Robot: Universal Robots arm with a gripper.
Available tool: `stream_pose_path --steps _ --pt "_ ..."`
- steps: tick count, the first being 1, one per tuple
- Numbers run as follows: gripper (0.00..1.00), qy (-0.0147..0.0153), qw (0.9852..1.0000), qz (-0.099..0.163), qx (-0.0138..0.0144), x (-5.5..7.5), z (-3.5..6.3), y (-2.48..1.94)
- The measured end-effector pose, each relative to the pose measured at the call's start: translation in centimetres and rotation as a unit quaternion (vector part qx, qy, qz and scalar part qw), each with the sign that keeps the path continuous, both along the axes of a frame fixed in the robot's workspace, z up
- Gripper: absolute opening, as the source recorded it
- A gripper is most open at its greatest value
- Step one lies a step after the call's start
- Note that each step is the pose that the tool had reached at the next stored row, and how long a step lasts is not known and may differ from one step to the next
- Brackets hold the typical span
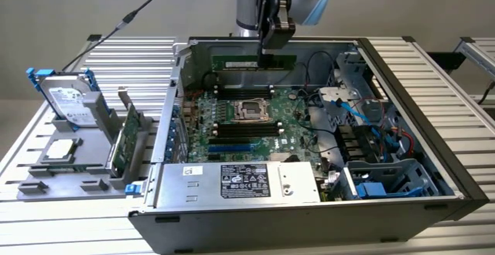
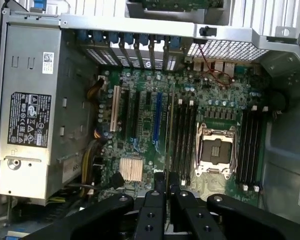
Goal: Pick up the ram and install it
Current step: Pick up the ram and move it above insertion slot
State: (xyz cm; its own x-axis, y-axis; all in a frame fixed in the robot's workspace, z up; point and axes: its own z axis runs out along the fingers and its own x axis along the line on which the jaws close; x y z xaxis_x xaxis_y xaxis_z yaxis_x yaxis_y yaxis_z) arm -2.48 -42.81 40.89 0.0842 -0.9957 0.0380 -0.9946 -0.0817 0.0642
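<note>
The hand (image 1: pixel 270 58) is gripping the ram (image 1: pixel 236 63), its fingers (image 2: pixel 158 181) pinched narrowly on the stick's upper edge. The ram is hanging level and on edge above the open computer case (image 1: pixel 456 174), raised clear of the motherboard (image 1: pixel 298 119). In the exterior view it is showing beyond the CPU socket (image 1: pixel 251 109), on the side toward the case's far wall, and is touching nothing but the hand. Black memory slots (image 1: pixel 247 128) are lying in rows on both sides of the CPU socket, parallel to the held stick. The power supply (image 1: pixel 240 182) with its dark label is sitting on the near side of the CPU socket. Well off to the exterior view's left of the CPU socket, outside the case, a hard drive (image 1: pixel 66 99) with blue rails and a green expansion card (image 1: pixel 124 142) are standing in a grey holder on the slatted counter (image 1: pixel 124 52).
</note>
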Motion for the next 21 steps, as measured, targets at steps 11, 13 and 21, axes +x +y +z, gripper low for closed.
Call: stream_pose_path --steps 11,13,21 --pt "0.14 -0.0001 0.9999 0.0 -0.0113 0.2 -1.44 3.02" --pt "0.14 0.0 0.9999 0.0 -0.0132 0.3 -1.68 3.41" --pt "0.14 -0.0001 0.9999 0.0 -0.0141 0.3 -1.82 3.66"
